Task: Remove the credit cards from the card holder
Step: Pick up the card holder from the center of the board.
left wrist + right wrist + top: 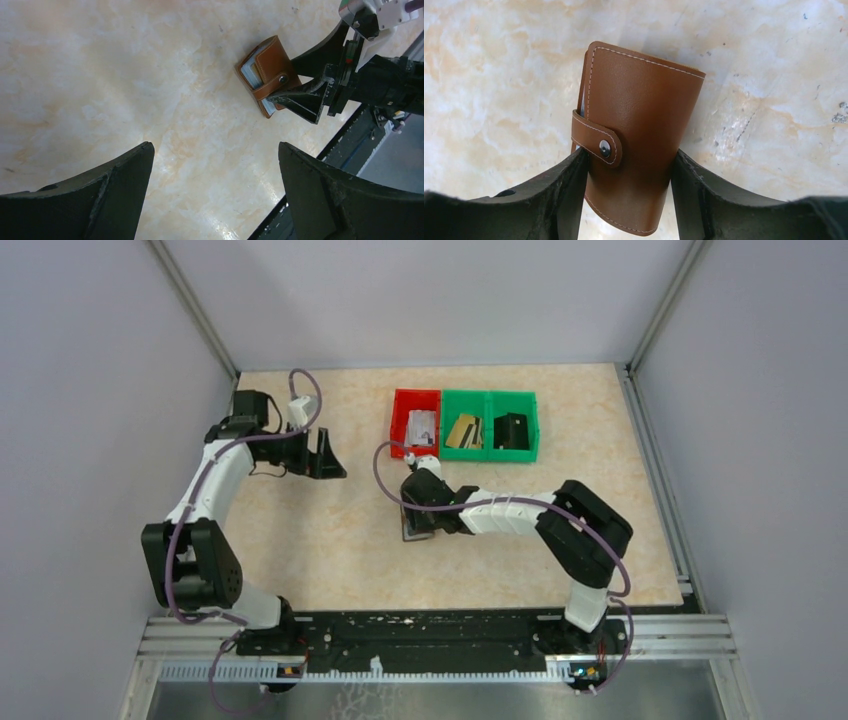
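Observation:
The card holder (pixel 639 115) is a brown leather bifold with its tab snapped shut. It lies on the table. My right gripper (pixel 629 152) is shut on its two sides. In the left wrist view the card holder (pixel 270 65) shows pale blue credit cards (pixel 248 73) at its open end, with my right gripper (pixel 295 97) on it. From above, my right gripper (pixel 418 518) is at mid table. My left gripper (pixel 330 455) is open and empty above the table at the left, its jaws wide apart (pixel 215 146).
A red bin (pixel 400 425) at the back holds a pale card. Two green bins (pixel 488 400) beside it hold a tan card (pixel 462 432) and a dark object (pixel 511 430). Grey walls enclose the table on three sides.

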Controlling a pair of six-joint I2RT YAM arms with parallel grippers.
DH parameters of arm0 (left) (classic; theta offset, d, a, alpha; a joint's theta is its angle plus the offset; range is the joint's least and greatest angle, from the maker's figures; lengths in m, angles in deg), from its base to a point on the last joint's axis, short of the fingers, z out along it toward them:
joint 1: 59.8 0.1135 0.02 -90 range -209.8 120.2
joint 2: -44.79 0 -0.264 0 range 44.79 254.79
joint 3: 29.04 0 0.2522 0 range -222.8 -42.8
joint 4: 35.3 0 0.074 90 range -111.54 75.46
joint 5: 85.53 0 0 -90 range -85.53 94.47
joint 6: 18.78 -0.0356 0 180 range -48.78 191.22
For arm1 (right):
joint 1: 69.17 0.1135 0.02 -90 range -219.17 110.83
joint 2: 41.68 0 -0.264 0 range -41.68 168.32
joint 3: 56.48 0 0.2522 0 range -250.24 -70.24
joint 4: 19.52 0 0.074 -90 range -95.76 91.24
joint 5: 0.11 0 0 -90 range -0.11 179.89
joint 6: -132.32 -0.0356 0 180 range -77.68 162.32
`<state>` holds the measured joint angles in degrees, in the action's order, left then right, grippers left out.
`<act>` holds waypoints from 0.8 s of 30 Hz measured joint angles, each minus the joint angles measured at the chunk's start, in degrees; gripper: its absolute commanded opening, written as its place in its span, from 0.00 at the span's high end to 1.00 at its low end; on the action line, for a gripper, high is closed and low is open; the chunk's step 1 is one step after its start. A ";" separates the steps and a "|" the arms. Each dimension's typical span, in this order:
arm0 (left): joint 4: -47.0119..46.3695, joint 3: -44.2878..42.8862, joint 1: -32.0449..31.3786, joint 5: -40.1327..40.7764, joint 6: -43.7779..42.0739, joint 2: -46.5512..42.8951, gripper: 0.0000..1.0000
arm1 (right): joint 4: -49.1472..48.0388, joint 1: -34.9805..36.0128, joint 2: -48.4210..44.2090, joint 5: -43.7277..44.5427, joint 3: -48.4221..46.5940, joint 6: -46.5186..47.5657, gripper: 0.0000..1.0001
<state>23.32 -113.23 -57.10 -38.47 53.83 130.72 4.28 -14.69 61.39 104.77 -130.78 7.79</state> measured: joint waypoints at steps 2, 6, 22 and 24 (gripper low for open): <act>-0.48 1.20 -1.62 -0.48 0.63 -0.09 0.01 | 0.02 0.00 -1.88 -1.70 1.25 2.08 0.56; -1.46 2.89 -7.67 -1.77 2.45 -0.07 0.01 | -0.37 0.00 -5.97 -4.39 1.99 5.90 0.54; -4.09 3.39 -11.80 -17.40 13.81 0.24 0.15 | -7.91 0.02 -16.68 -11.85 -0.48 8.98 0.53; -5.14 3.39 -11.80 -19.04 15.43 -1.66 0.21 | -8.44 0.02 -16.68 -12.20 -1.20 8.85 0.53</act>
<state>18.19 -109.84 -68.91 -57.51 69.26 129.06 -4.16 -14.67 44.71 92.57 -131.98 16.65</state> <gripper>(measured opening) 0.861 0.481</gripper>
